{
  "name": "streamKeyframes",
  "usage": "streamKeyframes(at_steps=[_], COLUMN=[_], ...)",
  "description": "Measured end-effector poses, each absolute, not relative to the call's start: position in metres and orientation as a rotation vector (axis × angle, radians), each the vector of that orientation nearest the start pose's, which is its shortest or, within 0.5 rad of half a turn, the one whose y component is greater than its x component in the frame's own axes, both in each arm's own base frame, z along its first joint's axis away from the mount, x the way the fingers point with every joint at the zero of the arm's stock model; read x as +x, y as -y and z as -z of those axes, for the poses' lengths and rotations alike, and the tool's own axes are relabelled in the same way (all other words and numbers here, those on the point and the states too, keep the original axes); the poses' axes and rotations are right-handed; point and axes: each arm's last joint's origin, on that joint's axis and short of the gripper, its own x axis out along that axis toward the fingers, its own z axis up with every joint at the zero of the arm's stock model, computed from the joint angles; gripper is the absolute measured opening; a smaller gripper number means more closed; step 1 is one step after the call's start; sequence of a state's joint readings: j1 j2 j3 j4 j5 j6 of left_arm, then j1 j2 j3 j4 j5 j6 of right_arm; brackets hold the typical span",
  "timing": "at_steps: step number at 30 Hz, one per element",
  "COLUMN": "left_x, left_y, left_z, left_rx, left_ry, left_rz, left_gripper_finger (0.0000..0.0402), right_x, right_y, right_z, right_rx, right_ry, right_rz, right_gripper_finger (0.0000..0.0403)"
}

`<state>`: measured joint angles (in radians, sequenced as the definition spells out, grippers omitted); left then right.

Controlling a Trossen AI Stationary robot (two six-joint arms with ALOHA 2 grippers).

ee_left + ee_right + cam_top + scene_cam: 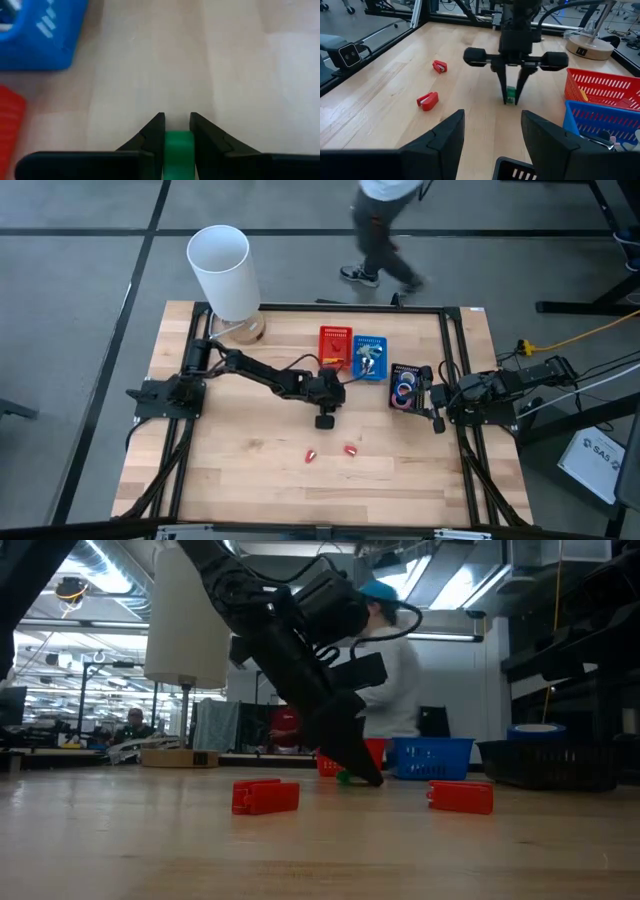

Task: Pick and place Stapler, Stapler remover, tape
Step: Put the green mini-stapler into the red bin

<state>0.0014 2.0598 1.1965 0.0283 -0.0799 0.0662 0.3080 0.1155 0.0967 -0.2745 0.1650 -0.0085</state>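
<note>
At the far left of the table (250, 480) stood a white lamp (222, 268) on its round base. My left arm reached from the left edge toward the middle, and my left gripper (326, 419) pointed down at the wood just near of the red basket (335, 345). Its two fingers (152, 135) were pinched on a small green stapler, which sat between the tips, at or just above the tabletop; I could not tell whether it touched the wood. Near of that claw, well apart from it, lay two small red staplers (312, 454), the right one (351, 449) a little farther off. Just right of the red basket stood the blue basket (370, 357) with metal pieces inside, then the black basket (407, 387) holding rolls of tape. My right gripper (437, 420) waited beside the black basket at the right edge, its fingers (440, 145) spread and holding nothing.
</note>
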Motion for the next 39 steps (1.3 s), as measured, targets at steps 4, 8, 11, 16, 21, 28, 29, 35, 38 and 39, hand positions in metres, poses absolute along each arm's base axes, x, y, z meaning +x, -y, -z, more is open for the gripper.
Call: streamKeyframes(at_steps=[4, 8, 11, 16, 21, 28, 29, 35, 38, 39], left_x=[0.415, 0.414, 0.412, 0.410, 0.408, 0.406, 0.407, 0.407, 0.407, 0.407], left_y=[0.003, 0.009, 0.009, 0.009, 0.009, 0.000, -0.004, -0.031, -0.047, -0.053], left_z=[-0.129, -0.144, -0.155, -0.169, -0.181, -0.193, -0.194, -0.196, -0.199, -0.199], left_rx=[0.118, 0.167, 0.179, 0.206, 0.249, 0.311, 0.315, 0.313, 0.270, 0.250], left_ry=[-0.788, -0.751, -0.729, -0.692, -0.662, -0.633, -0.633, -0.628, -0.603, -0.597], left_rz=[-0.028, -0.004, -0.001, -0.002, 0.010, -0.002, -0.011, -0.073, -0.125, -0.144], left_gripper_finger=[0.0068, 0.0068, 0.0068, 0.0068, 0.0068, 0.0068, 0.0068, 0.0068, 0.0069, 0.0069], right_x=[0.093, 0.093, 0.093, 0.093, 0.093, 0.093, 0.093, 0.093, 0.093, 0.093], right_y=[-0.025, -0.025, -0.025, -0.025, -0.025, -0.025, -0.025, -0.025, -0.025, -0.025], right_z=[-0.161, -0.162, -0.161, -0.161, -0.161, -0.161, -0.161, -0.161, -0.161, -0.162], right_rx=[-0.077, -0.077, -0.077, -0.077, -0.077, -0.077, -0.077, -0.077, -0.077, -0.077], right_ry=[-0.285, -0.284, -0.285, -0.285, -0.285, -0.285, -0.285, -0.285, -0.285, -0.284], right_rz=[-0.143, -0.143, -0.143, -0.144, -0.144, -0.143, -0.144, -0.144, -0.143, -0.144], right_gripper_finger=[0.0197, 0.0197, 0.0197, 0.0197, 0.0197, 0.0197, 0.0197, 0.0197, 0.0197, 0.0197])
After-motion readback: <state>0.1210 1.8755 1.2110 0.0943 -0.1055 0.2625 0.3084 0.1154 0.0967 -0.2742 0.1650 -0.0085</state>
